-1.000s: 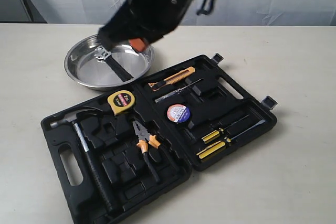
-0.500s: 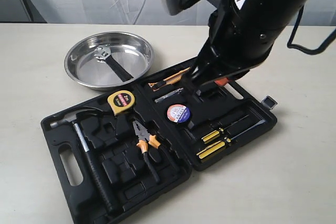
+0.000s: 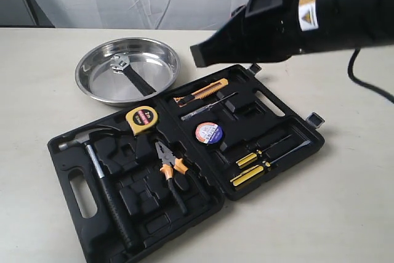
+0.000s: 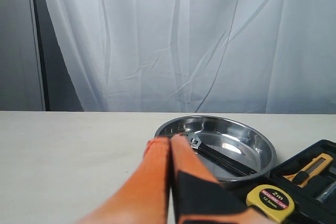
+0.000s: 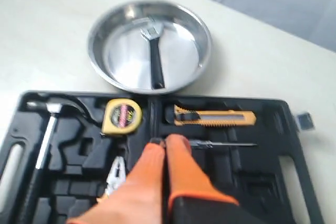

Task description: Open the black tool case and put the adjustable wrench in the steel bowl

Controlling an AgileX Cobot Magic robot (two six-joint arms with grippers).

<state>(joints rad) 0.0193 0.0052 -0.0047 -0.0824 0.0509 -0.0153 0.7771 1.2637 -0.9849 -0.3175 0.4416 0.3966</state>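
The black tool case (image 3: 63, 173) lies wide open on the table, both halves flat. Behind it stands the steel bowl (image 3: 81, 77), and the adjustable wrench (image 3: 133, 76) rests inside it with its silver head toward the far rim. My right arm (image 3: 277, 16) hangs high over the case's back right corner. In the right wrist view, my right gripper (image 5: 165, 141) is shut and empty above the case (image 5: 294, 182), with the bowl (image 5: 94, 40) and wrench (image 5: 155, 59) beyond. My left gripper (image 4: 170, 139) is shut and empty, well above the table, facing the bowl (image 4: 265, 150) holding the wrench (image 4: 223, 157).
In the case's recesses lie a claw hammer (image 3: 104, 189), orange-handled pliers (image 3: 169, 170), a yellow tape measure (image 3: 143, 119), an orange utility knife (image 3: 203, 90), a tape roll (image 3: 208, 132) and yellow-handled screwdrivers (image 3: 255, 165). A white curtain hangs behind the table.
My right arm has swung from over the bowl to the right and upward, ending above the case's back right. The wrench has stayed in the bowl.
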